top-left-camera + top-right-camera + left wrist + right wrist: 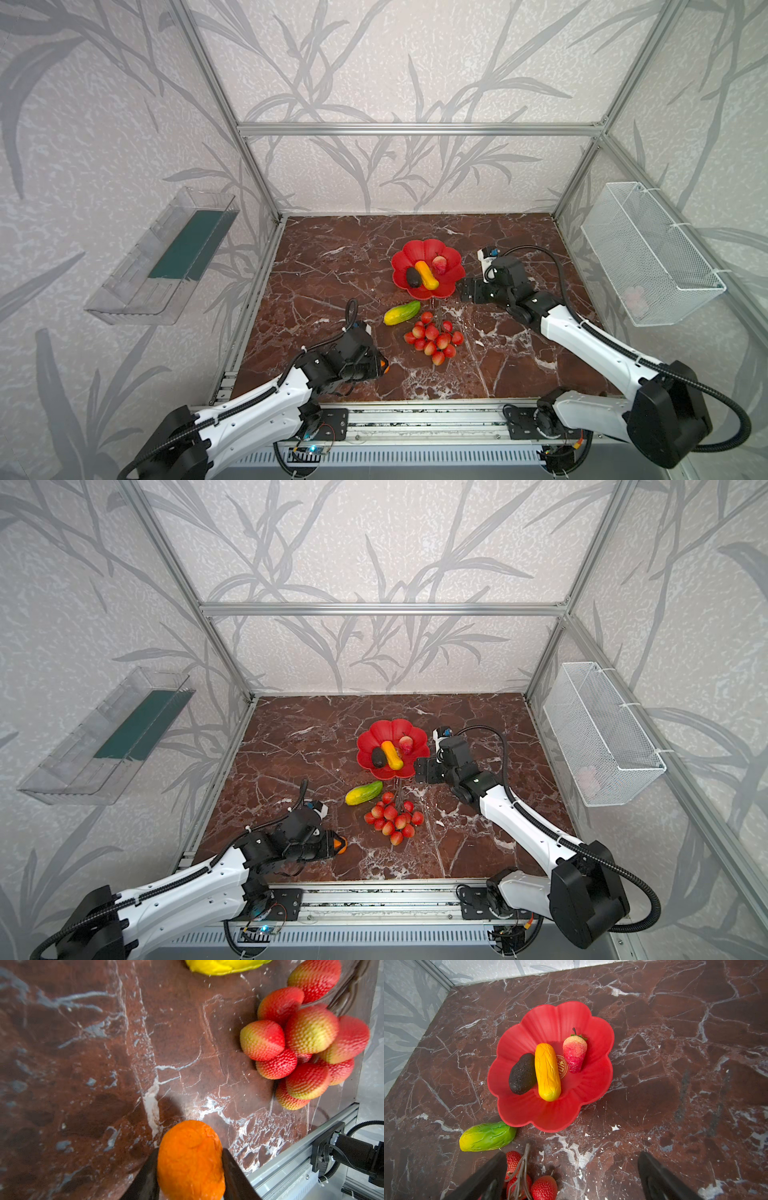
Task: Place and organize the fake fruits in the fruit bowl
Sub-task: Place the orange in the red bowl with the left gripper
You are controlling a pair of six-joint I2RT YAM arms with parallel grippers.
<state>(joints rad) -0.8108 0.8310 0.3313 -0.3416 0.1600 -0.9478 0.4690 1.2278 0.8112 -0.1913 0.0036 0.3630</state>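
Our L gripper [190, 1153] pinches the small orange [190, 1142] tight, low by the front edge of the table [332, 270]. We shd lift it up first, then go over the red berries [432, 338] & the mango [401, 313]. We set it on a bare bit of the red fruit bowl [550, 1016], not on the avocado [522, 1074]. Our R gripper [572, 1155] is spread wide & holds nothing, just beside the bowl

The small orange [190, 1159] sitting between the left gripper's [190, 1152] black fingers [145, 1178] is glowing plain orange. Ahead of that gripper, the berry cluster [301, 1043] is showing pebbled red fading to yellow-green. Beyond the right gripper [572, 1154], the scalloped bowl [550, 1018] is shining red with a gold emblem [562, 1066], over white-veined maroon marble [675, 1043].
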